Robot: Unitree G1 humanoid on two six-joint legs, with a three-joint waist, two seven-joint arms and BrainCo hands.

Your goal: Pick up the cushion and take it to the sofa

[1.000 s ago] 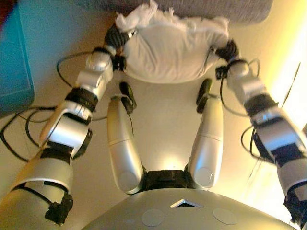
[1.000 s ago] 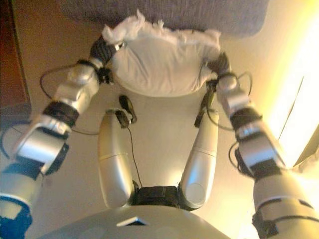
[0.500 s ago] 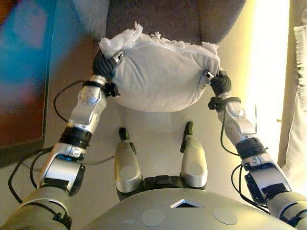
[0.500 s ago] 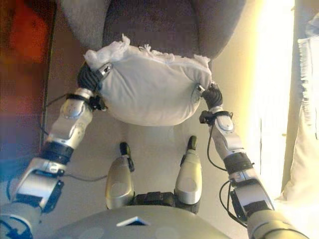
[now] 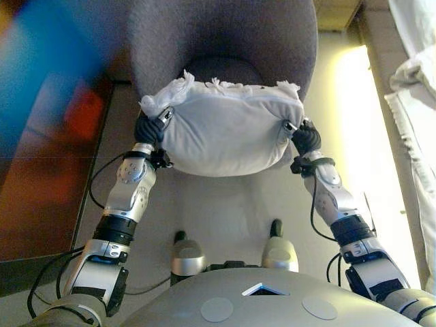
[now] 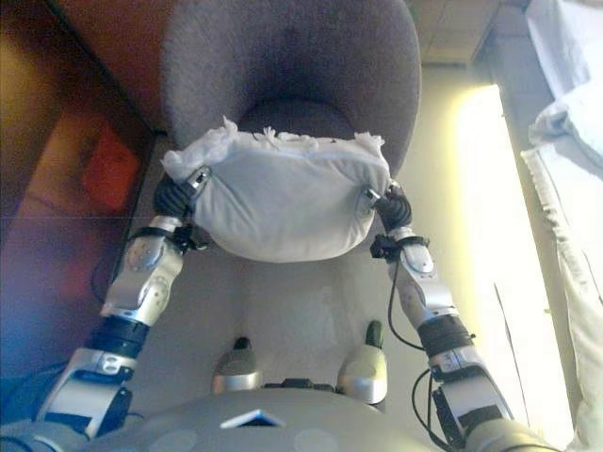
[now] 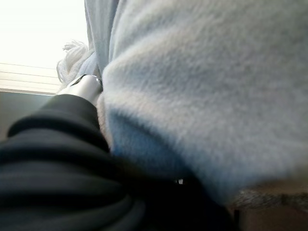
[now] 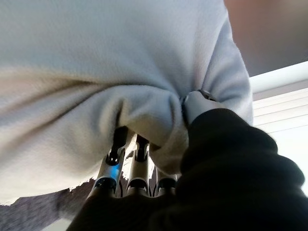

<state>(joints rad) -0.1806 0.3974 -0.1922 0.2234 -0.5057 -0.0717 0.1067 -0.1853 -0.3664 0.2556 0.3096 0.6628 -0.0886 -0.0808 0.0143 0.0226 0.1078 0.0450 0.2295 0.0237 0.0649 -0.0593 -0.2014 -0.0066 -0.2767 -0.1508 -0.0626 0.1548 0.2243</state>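
Hands first: the left hand (image 5: 151, 127) and right hand (image 5: 304, 138) clutch the cushion (image 5: 225, 133) by its two ends, fingers (image 8: 126, 144) dug into the fabric, thumbs hooked over the top. It hangs in the air between them, just short of the sofa (image 5: 225, 48). A second ago only the sofa's front edge showed; now the round back and dark seat fill the far view, so the robot has risen. By my reading the carry is almost over, with only the set-down on the seat left.
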